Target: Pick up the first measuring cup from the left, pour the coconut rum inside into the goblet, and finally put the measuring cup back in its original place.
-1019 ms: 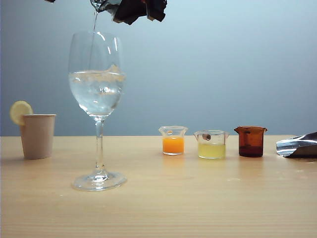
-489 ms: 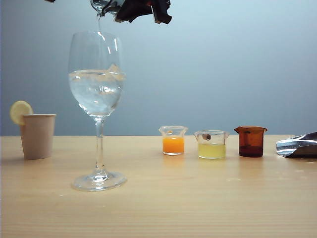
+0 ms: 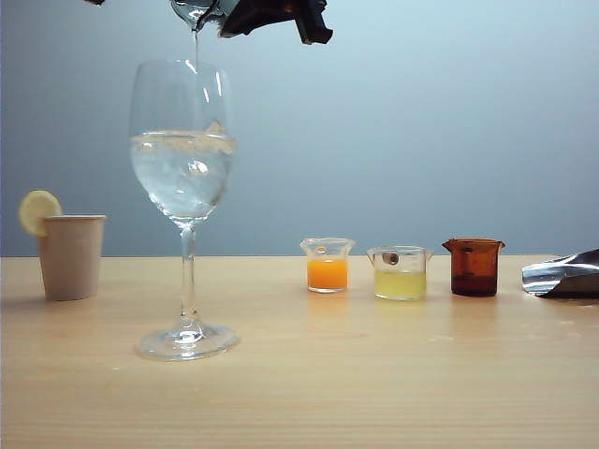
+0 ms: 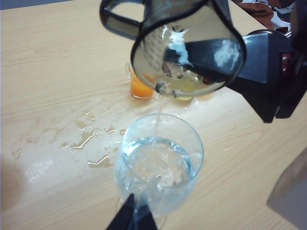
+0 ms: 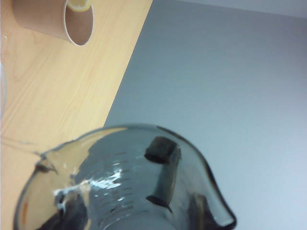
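Above the goblet, right gripper clamping tipped measuring cup, coconut rum streaming in, left gripper state unclear

Low, table-level exterior view; both wrist views close above, sharing the goblet with it.

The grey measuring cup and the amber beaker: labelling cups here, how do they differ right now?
The grey measuring cup is tipped in the right claw above the goblet, trickling clear liquid; the amber beaker stands upright on the table. The cup is smoky grey, the beaker brown. Both are small, translucent, with flared rims.
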